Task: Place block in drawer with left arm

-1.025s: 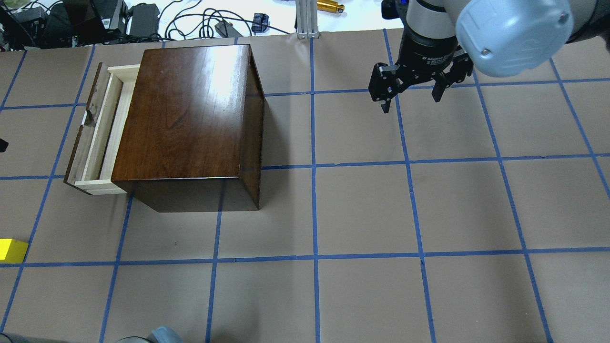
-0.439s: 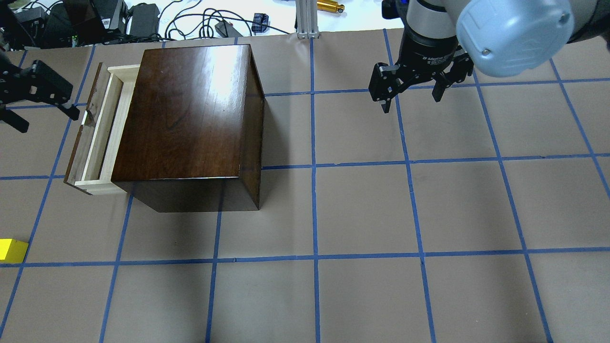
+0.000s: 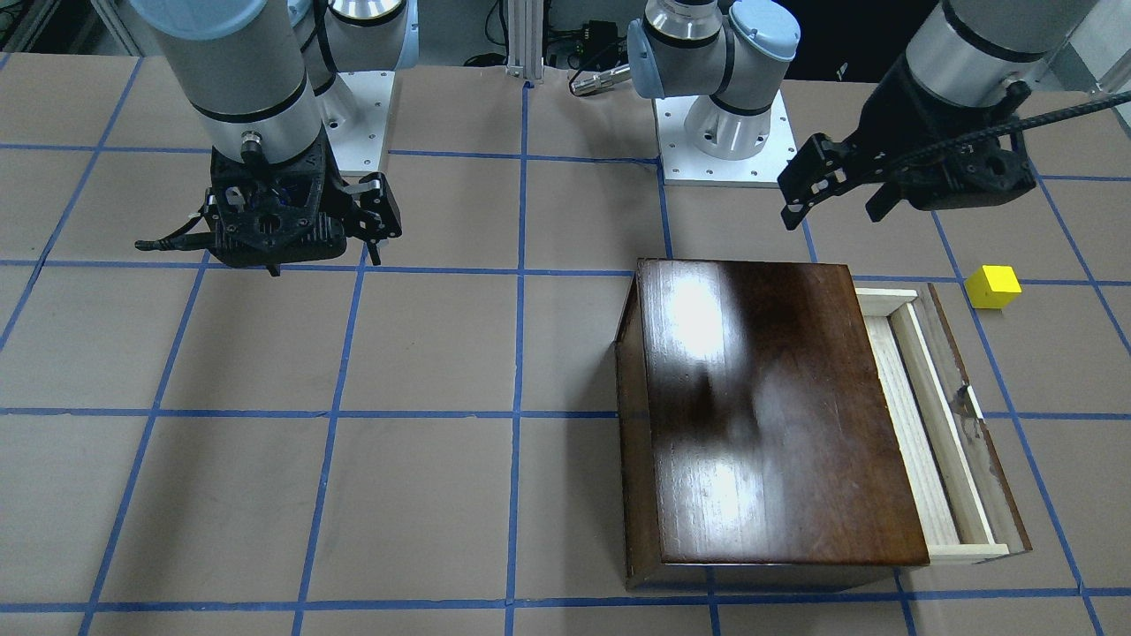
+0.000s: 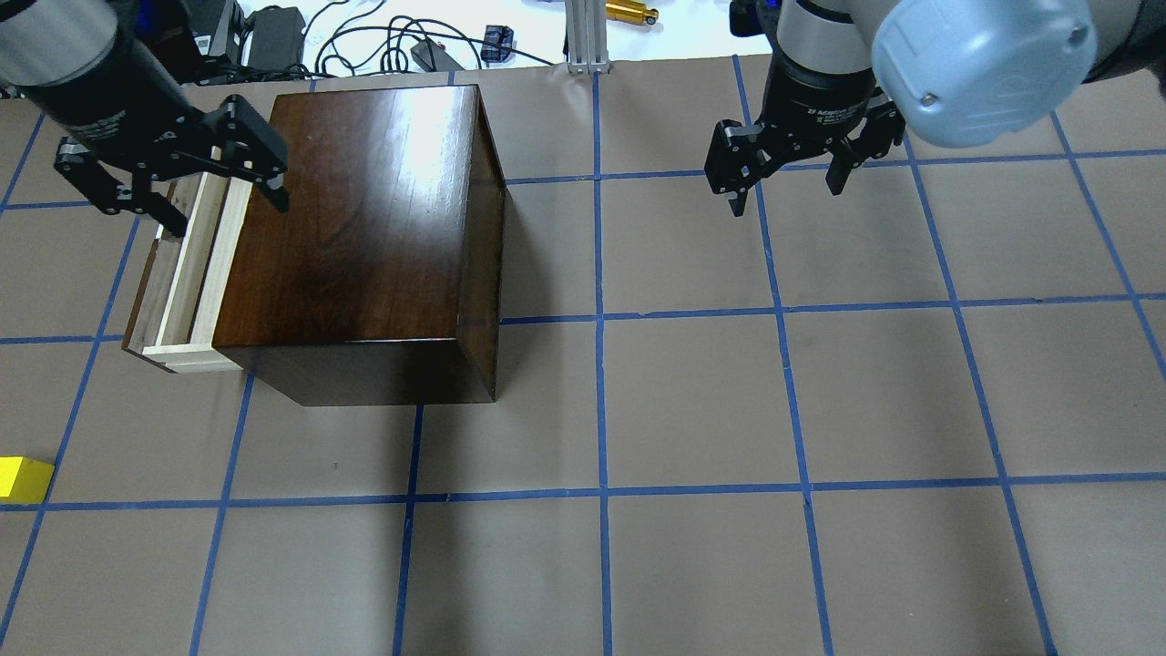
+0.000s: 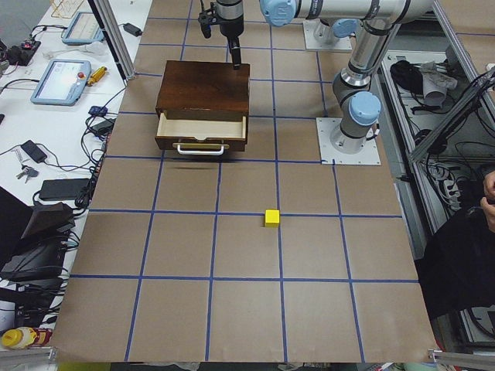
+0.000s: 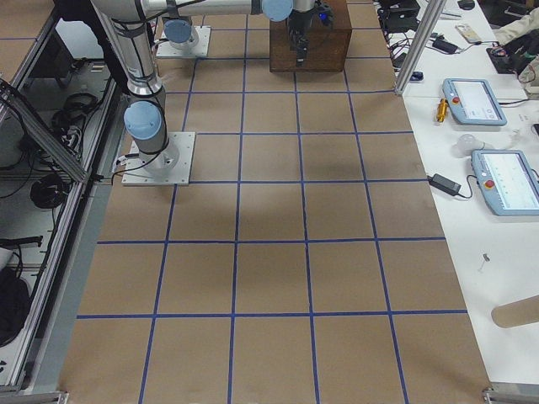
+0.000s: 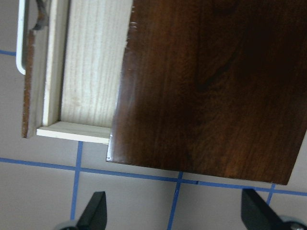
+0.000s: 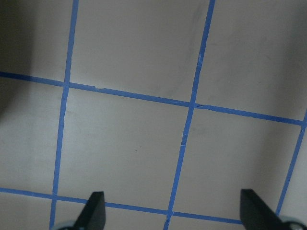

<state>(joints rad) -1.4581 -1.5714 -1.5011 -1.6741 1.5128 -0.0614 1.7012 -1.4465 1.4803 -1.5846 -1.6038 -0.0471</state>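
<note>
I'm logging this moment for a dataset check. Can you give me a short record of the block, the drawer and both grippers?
block: on the table, apart from the wooden box, not gripped
drawer: pulled partly out, visible part empty
left gripper: open, empty, raised over the box's drawer side
right gripper: open, empty, above the table, away from the box

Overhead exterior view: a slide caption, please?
Left gripper, fingers open, hovers by the open drawer; yellow block sits on the table; right gripper open, empty.
</note>
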